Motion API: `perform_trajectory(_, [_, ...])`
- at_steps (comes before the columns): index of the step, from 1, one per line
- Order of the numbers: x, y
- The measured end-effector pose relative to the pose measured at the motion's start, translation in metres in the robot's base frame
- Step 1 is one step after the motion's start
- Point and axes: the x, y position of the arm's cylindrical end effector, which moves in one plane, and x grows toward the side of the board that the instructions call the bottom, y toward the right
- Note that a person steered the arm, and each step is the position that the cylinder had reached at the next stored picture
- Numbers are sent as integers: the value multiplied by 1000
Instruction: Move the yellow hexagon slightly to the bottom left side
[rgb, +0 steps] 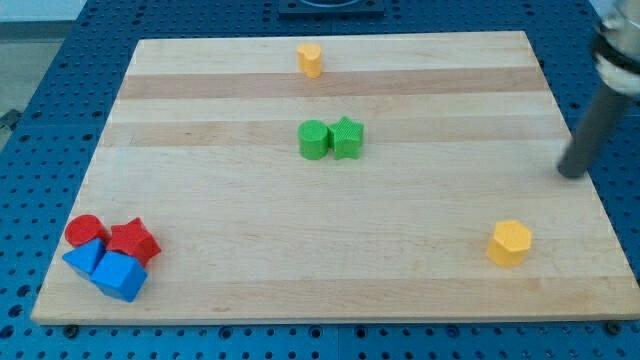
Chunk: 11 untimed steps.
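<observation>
Green pair (330, 139) touching mid-board; red-blue cluster (108, 257) (perhaps four blocks) bottom-left.

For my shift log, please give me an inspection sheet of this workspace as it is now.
Surface: pale wooden board, flat.
Job's things: yellow hexagon near the view's bottom right, standing alone.
Clutter: small yellow block at the view's top; green cylinder touching green star mid-board; red cylinder, red star and two blue blocks clustered bottom left.
Claw: none; my tip is above and right of the hexagon, apart from it.
Cables: nothing seen.
Surroundings: blue perforated table.
</observation>
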Motion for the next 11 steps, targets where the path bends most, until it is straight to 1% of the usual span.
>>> perform_trajectory(1, [83,0])
perform_trajectory(2, [109,-21])
perform_trajectory(3, [90,-61])
perform_trajectory(4, [43,-69])
perform_trajectory(5, [11,-82])
perform_trajectory(6, [10,-84])
perform_trajectory(7, [12,-84])
perform_trajectory(8, [40,-82])
perform_trajectory(9, [83,-82])
perform_trajectory(11, [109,-96])
